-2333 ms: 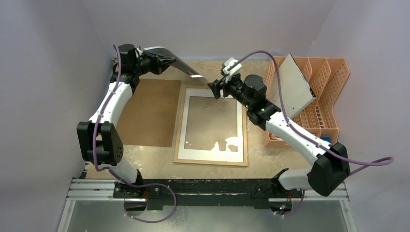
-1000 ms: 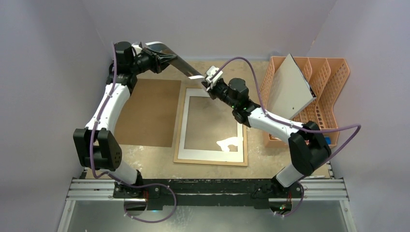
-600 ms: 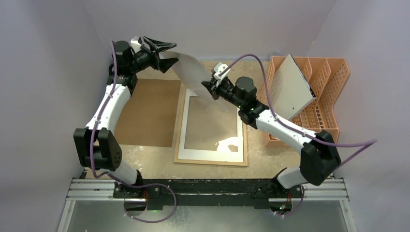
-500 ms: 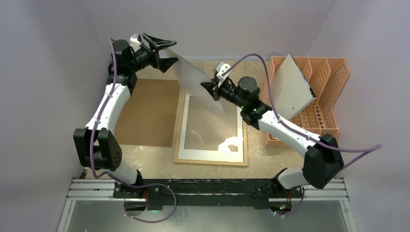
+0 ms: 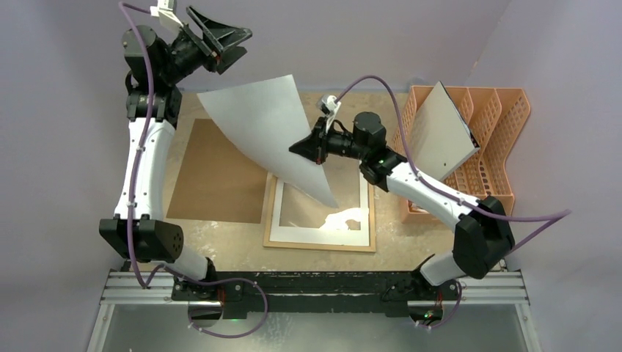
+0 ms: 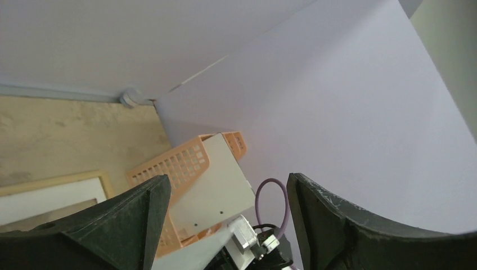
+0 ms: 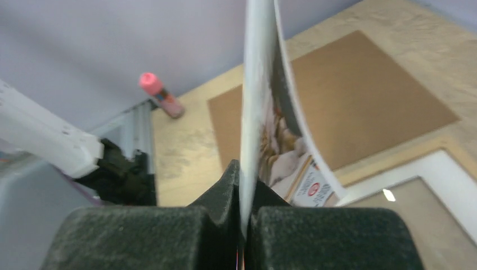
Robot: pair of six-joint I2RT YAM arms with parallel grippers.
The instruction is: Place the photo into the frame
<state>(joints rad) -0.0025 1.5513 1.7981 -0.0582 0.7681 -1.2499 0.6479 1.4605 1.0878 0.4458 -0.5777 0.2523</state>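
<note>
The photo (image 5: 271, 128) hangs in the air over the far end of the frame (image 5: 372, 213), its white back toward the top camera, curling down to a corner above the glass. My right gripper (image 5: 299, 149) is shut on the photo's right edge. In the right wrist view the sheet (image 7: 259, 84) runs edge-on out of the shut right gripper (image 7: 243, 225), printed side to the right. My left gripper (image 5: 233, 40) is raised high at the far left, open and holding nothing. It (image 6: 228, 185) looks toward the far right corner.
A white mat (image 5: 315, 236) lies inside the frame. A brown backboard (image 5: 220, 176) lies flat to the frame's left. An orange file rack (image 5: 506, 147) at the right holds a leaning grey-white board (image 5: 440, 132). A pink-capped tube (image 7: 160, 93) stands by the wall.
My left gripper opened, let go of the photo and rose up and back. The photo swung down on my right gripper alone, white back now showing.
</note>
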